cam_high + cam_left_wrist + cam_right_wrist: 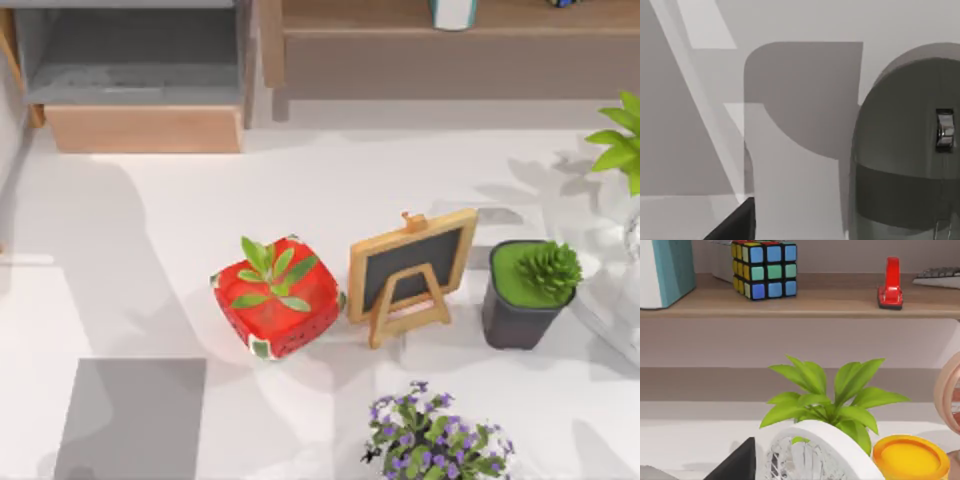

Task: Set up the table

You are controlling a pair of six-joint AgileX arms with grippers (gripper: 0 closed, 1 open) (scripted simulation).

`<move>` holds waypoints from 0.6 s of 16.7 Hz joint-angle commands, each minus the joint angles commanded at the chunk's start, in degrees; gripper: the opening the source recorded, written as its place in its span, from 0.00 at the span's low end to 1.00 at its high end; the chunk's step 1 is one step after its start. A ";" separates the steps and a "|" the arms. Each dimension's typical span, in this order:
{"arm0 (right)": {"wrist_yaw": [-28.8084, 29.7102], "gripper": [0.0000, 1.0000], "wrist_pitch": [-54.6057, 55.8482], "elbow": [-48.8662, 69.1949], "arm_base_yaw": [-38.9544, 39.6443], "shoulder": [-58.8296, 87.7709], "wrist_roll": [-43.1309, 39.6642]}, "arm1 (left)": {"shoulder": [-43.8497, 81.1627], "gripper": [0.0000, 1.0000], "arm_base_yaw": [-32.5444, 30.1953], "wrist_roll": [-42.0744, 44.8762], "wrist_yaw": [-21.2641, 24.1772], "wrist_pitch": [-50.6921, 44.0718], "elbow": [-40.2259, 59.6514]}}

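The table [150, 240] is the broad white top that spreads across the whole top view, under everything else. Near its middle sits a red strawberry-patterned pot [278, 310] with a green sprout, and just beside it, to the right, stands a small wooden easel chalkboard [412, 272]. Further right is a dark pot with a spiky succulent [530, 292], and at the near edge a cluster of purple flowers [435, 435]. A grey rectangular pad [132, 415] lies flat at the near left, with nothing on it. Along the far side runs a light-wood and grey shelf unit [140, 80].

The right wrist view looks toward the shelf, where a colour cube [765, 267] and a red stapler [891, 285] rest on the board, with a leafy green plant [827, 397] and a yellow-lidded tub [910, 457] closer in. The left wrist view looks at pale surfaces and a grey rounded object [910, 145] of uncertain kind.

Neither arm is seen over the table from above, and whether either gripper is spread or closed cannot be told; nothing shows in their grasp. The task seems at its very start, with no item yet picked. The next move probably calls for choosing one object and bringing an arm down over it, clear of its close neighbours.
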 joint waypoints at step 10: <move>0.00 1.00 0.00 0.00 0.00 0.00 0.00 | 0.25 0.70 -0.21 -0.08 0.00 1.12 -1.06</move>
